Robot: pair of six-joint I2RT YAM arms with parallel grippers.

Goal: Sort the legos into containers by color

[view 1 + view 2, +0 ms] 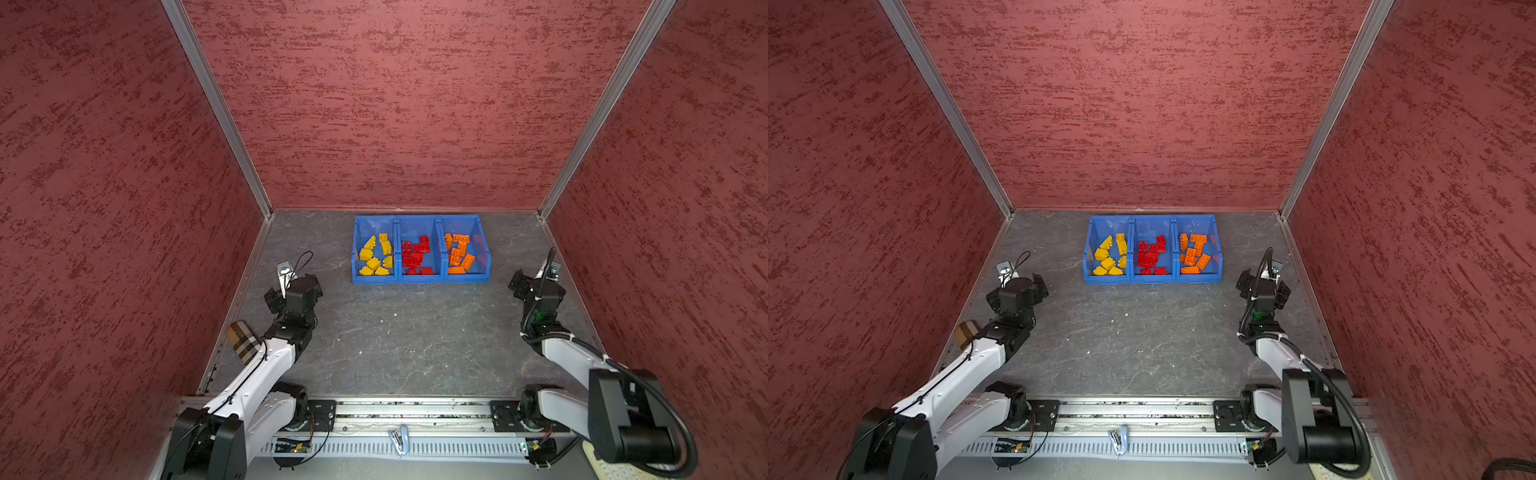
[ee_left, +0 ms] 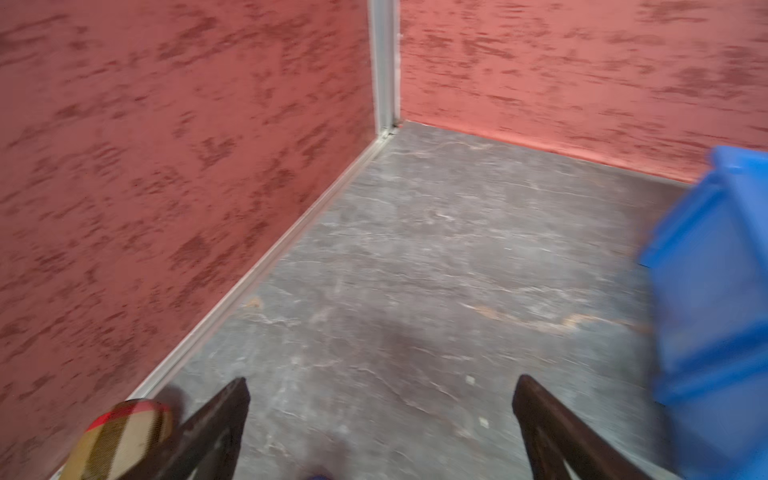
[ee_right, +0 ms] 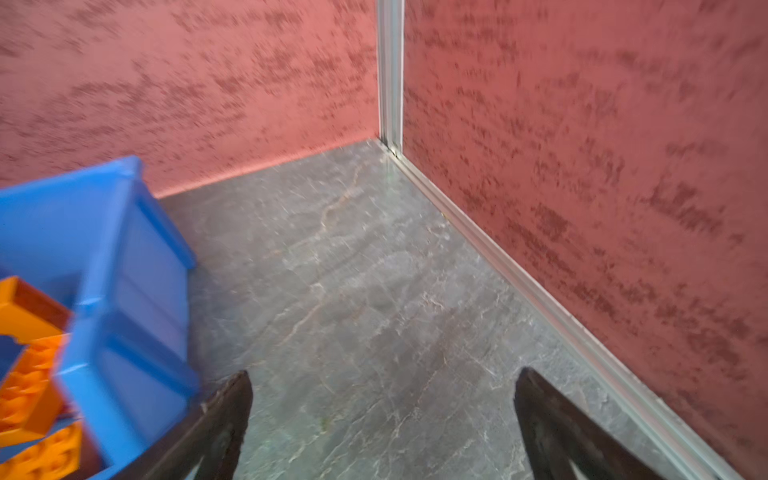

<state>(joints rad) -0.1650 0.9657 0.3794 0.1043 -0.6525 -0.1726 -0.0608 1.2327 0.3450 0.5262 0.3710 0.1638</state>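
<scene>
Looks done: the row of three bright blue plastic bins (image 1: pixel 419 277) holds yellow studded plastic bricks (image 1: pixel 374 262) at its left-arm end, red bricks (image 1: pixel 412 259) in the middle, orange bricks (image 1: pixel 460 249) at its right-arm end. No strays visible on the grey worktop (image 1: pixel 395 332) around the row. Left jaws and right jaws are spread and empty, flanking it.

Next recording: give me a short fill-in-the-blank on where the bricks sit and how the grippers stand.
In both top views the yellow legos lie at the ____ end of the row of containers.
The legos in the middle container are all ____.
The left gripper and right gripper both stand ____, holding nothing.
Missing words: left; red; open.
</scene>
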